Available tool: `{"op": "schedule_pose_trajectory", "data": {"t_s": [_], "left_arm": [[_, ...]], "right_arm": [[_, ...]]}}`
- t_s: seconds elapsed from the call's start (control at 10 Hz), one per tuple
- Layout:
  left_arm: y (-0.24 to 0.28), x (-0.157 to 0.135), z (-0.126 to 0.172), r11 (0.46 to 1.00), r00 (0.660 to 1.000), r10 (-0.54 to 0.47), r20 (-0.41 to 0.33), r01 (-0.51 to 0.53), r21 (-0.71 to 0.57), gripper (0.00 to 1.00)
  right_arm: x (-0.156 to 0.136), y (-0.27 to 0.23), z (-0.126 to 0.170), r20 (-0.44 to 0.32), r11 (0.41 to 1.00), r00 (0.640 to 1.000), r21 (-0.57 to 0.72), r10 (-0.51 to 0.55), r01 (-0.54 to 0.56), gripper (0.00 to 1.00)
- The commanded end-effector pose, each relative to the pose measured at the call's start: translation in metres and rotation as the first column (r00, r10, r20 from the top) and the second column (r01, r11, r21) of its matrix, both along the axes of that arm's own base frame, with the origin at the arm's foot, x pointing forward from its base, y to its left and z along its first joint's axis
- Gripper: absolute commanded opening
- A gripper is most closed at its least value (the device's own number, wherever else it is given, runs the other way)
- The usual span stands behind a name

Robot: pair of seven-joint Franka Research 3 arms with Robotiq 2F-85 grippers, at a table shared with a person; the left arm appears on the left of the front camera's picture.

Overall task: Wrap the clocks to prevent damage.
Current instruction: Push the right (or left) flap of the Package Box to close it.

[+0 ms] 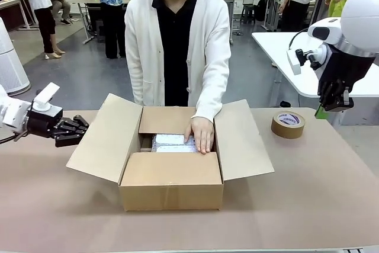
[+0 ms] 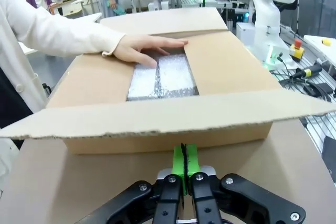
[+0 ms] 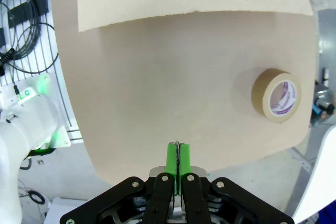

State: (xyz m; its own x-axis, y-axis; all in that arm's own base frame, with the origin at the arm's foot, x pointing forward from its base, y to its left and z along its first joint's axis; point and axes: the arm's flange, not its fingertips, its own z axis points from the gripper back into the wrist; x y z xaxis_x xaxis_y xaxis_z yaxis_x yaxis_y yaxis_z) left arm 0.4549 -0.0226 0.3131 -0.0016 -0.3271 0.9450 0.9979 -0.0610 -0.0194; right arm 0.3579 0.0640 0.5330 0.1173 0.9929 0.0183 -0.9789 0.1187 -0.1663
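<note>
The left fingers (image 1: 82,125) (image 2: 184,156) are seen pressed fully together, green pads touching, with nothing held between them. They are held low over the tabletop (image 1: 308,199) (image 2: 105,182). Directly ahead of their tips, just beyond a strip of bare surface, an open cardboard box (image 1: 172,189) (image 2: 173,135) is found, its near flap spread out towards them. Past that flap, inside the box, a bubble-wrapped bundle (image 1: 170,142) (image 2: 163,77) is seen lying flat. At the far side of the bundle from the left fingers, a person's hand (image 1: 202,135) (image 2: 143,49) is laid palm-down on the wrap.

The right fingers (image 1: 320,111) (image 3: 177,153) are likewise closed pad against pad, and nothing is gripped. They are raised well above the tabletop, tips pointed downward near its edge. In the right wrist view, a roll of brown tape (image 1: 288,124) (image 3: 276,95) is seen lying flat ahead of the tips and off to their right, well apart from them. One box flap is seen further ahead of the right fingers.
</note>
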Motion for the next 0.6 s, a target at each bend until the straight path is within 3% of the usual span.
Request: {"op": "schedule_pose_trajectory", "data": {"t_s": [0.0, 0.5], "left_arm": [[-0.014, 0.011, 0.001, 0.998, 0.999, 0.004, -0.038, -0.006, -0.056, 0.05], [-0.081, 0.021, 0.009, 0.994, 0.999, -0.028, -0.045, 0.023, -0.110, 0.05]], "right_arm": [[0.002, 0.000, 0.000, -0.008, 1.000, 1.000, -0.006, 0.003, -0.003, 0.04], [0.002, 0.000, 0.000, -0.008, 1.000, 1.000, -0.006, 0.003, -0.003, 0.04]]}}
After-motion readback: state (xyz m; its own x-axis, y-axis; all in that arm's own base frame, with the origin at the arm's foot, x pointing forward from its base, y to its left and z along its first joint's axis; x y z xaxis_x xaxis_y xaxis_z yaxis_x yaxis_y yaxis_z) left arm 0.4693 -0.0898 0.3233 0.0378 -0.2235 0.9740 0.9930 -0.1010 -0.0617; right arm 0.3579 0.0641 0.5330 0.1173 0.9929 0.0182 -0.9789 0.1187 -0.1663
